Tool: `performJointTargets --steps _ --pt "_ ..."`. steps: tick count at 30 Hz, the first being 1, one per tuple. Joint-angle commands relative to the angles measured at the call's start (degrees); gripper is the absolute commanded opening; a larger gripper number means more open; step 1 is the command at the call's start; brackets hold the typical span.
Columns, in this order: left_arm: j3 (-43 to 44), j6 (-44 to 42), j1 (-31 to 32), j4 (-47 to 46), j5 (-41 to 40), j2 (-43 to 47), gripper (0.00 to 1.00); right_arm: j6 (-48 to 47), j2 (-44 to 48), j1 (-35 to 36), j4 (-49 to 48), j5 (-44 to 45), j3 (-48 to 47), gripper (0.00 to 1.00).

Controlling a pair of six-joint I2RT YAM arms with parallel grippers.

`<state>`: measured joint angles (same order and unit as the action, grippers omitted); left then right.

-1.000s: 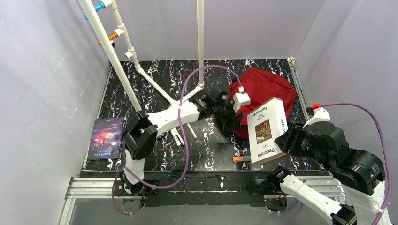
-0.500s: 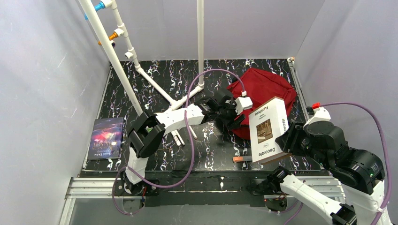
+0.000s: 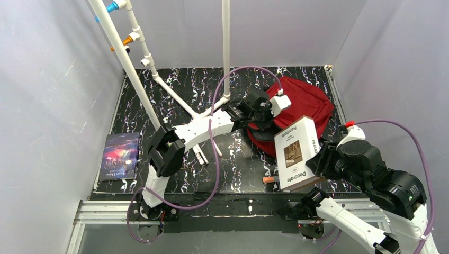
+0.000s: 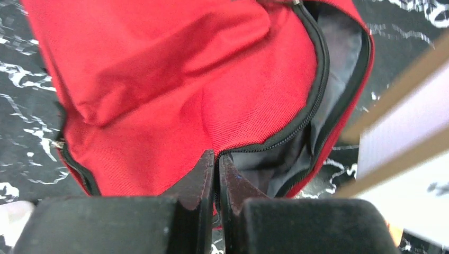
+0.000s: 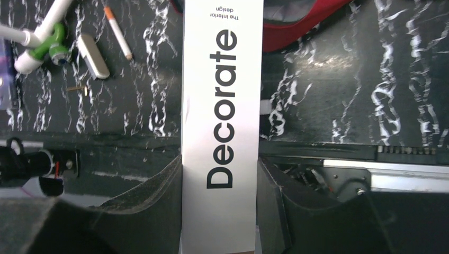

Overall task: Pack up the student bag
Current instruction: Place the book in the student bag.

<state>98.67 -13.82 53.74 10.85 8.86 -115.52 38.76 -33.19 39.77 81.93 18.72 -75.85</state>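
Gaping unzipped, the red student bag (image 4: pixel 159 79) shows grey lining.

Top overhead, wrists close, prob. share bag (image 3: pixel 312 100)

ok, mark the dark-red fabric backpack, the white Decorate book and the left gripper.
dark-red fabric backpack (image 3: pixel 310 100), top view, rounded far panel.
white Decorate book (image 5: pixel 222 106), right wrist view, printed spine.
left gripper (image 4: pixel 216 159), left wrist view, between shut fingertips.

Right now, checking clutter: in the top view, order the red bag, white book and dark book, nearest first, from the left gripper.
1. Student bag, pinched by the left gripper.
2. White book, to its right.
3. Dark book, far left table edge.
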Motion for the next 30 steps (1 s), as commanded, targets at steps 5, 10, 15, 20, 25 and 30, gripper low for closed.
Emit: performJointTargets --steps 5,10,15,20,25,30 --pt "9.20 4.49 -0.24 -6.15 -2.50 6.53 0.00 7.38 4.57 0.05 -10.30 -13.41 8.77 0.01" --pt "13.00 6.27 -0.01 -3.39 1.90 6.42 0.00 18.00 9.59 0.04 -18.87 -13.97 19.40 0.01" --pt "12.28 7.72 0.86 -2.76 3.22 8.94 0.00 31.19 14.05 0.05 -39.31 -12.93 33.50 0.01" --pt "12.81 7.14 0.85 0.31 2.11 9.42 0.00 35.16 14.04 0.05 -53.86 -4.67 37.35 0.01" --pt "12.61 5.56 1.01 2.10 1.73 10.07 0.00 41.77 12.92 0.05 -49.59 5.92 37.80 0.01" --pt "11.63 4.34 1.03 2.24 1.80 11.54 0.00 44.72 14.22 0.05 -52.23 13.25 42.06 0.01"
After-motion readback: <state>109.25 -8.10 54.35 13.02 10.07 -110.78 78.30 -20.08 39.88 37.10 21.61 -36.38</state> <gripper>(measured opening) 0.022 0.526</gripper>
